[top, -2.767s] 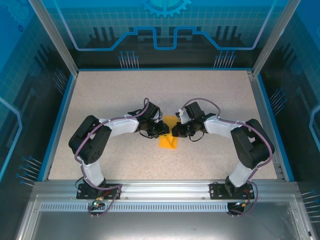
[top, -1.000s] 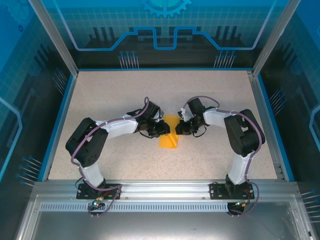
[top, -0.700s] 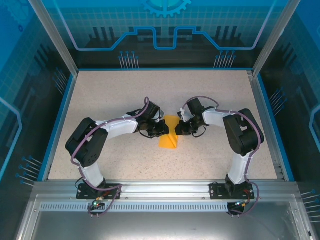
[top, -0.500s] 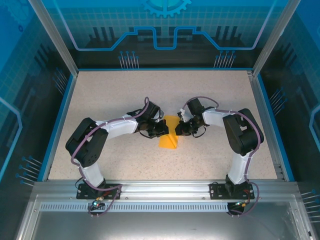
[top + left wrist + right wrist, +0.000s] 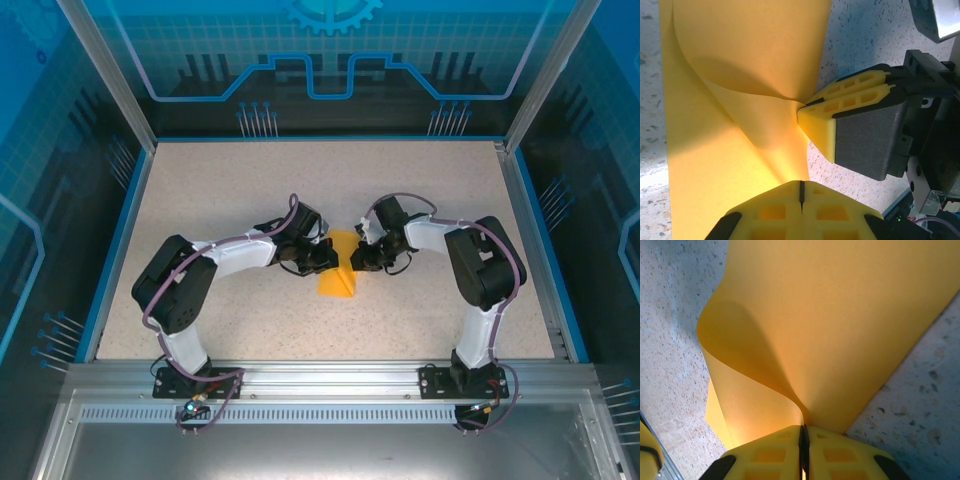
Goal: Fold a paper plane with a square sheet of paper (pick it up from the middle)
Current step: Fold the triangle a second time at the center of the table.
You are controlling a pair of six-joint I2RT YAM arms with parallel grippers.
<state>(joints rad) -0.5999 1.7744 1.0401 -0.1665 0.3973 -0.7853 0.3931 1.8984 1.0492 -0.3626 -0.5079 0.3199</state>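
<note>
The square sheet of paper (image 5: 338, 282) is plain orange-yellow and lies mid-table between both grippers. My right gripper (image 5: 803, 427) is slightly open around one edge of the paper (image 5: 840, 315), which curls up from the table into its jaws. In the left wrist view the right gripper's fingertips (image 5: 816, 120) are around that raised fold of the paper (image 5: 740, 60). My left gripper (image 5: 801, 182) is shut, its tips against the paper's lifted flap; I cannot make out paper inside the slit. From above, the left gripper (image 5: 329, 262) and right gripper (image 5: 352, 261) nearly meet over the sheet.
The speckled beige table (image 5: 230, 190) has a blue rim (image 5: 118, 240) and dark, blue-patterned walls around it. Both arm bases sit on the metal rail (image 5: 330, 375) at the near edge.
The left gripper's jaws have closed at the paper. The right gripper is slightly open. Since the oldest frame the right arm's elbow has swung inward; the sheet stays in place.
</note>
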